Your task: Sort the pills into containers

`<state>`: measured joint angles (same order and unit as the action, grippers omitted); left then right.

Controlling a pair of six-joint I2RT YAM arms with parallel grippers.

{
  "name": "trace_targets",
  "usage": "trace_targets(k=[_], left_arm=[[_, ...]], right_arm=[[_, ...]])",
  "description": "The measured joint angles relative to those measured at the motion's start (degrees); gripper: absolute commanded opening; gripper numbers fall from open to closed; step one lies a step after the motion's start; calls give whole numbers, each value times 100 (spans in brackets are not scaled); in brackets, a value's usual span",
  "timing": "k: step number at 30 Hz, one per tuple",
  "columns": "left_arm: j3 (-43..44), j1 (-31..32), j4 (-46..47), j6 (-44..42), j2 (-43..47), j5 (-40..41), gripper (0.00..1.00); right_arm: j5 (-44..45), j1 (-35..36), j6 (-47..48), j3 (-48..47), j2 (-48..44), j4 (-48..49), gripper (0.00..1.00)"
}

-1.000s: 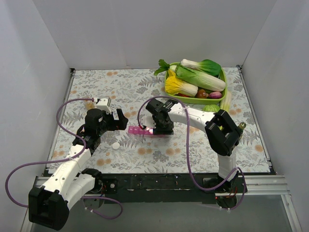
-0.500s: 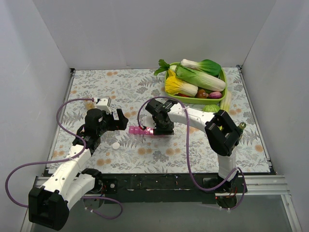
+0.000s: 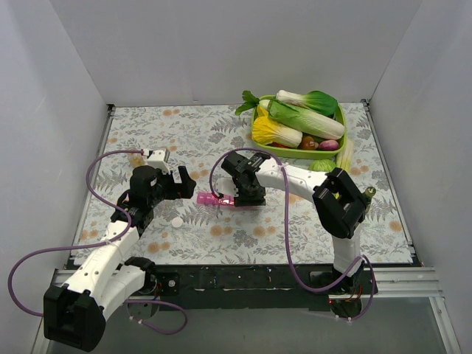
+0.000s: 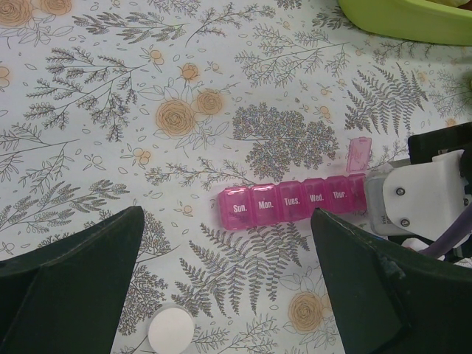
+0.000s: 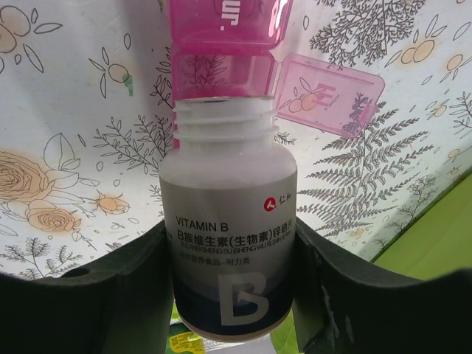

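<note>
The pink pill organizer [image 3: 210, 198] lies mid-table, with day-labelled lids [image 4: 291, 204]. My right gripper [image 3: 247, 193] is shut on a white Vitamin B bottle [image 5: 232, 251] with its cap off. The bottle's open mouth points at the strip's open compartment [image 5: 225, 74], whose lid [image 5: 328, 96] is flipped back [image 4: 359, 154]. My left gripper [image 3: 184, 183] is open and empty just left of the strip [image 4: 225, 280]. The bottle's white cap [image 3: 177, 221] lies on the table below it [image 4: 170, 333]. No loose pills show.
A green tray [image 3: 295, 151] of toy vegetables stands at the back right; its rim shows in the left wrist view [image 4: 398, 22]. White walls close in the table on three sides. Purple cables loop beside both arms.
The right gripper with the bottle has stayed still, but the strip's left end has moved a little to the right. The left arm has not moved.
</note>
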<state>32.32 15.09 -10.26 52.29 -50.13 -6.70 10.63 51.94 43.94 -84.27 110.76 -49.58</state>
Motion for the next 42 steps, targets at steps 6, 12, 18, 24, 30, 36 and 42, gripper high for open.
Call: trace_targets(k=[6,12,18,24,30,36,42], left_arm=[[0,0,0,0,0,-2,98],[0,0,0,0,0,-2,98],[0,0,0,0,0,-7,98],[0,0,0,0,0,-17,98],[0,-2,-2,0,0,-20,98],[0,-4,-2,0,0,-20,98],[0,-4,0,0,0,-20,98]], right_arm=[[46,20,9,-7,0,-2,4],[122,33,42,-7,0,-2,5],[164,46,90,-7,0,-4,5],[208,85,109,-7,0,-7,5],[212,101,120,-7,0,-4,5],[201,101,118,-7,0,-2,5],[142,94,111,-7,0,4,4]])
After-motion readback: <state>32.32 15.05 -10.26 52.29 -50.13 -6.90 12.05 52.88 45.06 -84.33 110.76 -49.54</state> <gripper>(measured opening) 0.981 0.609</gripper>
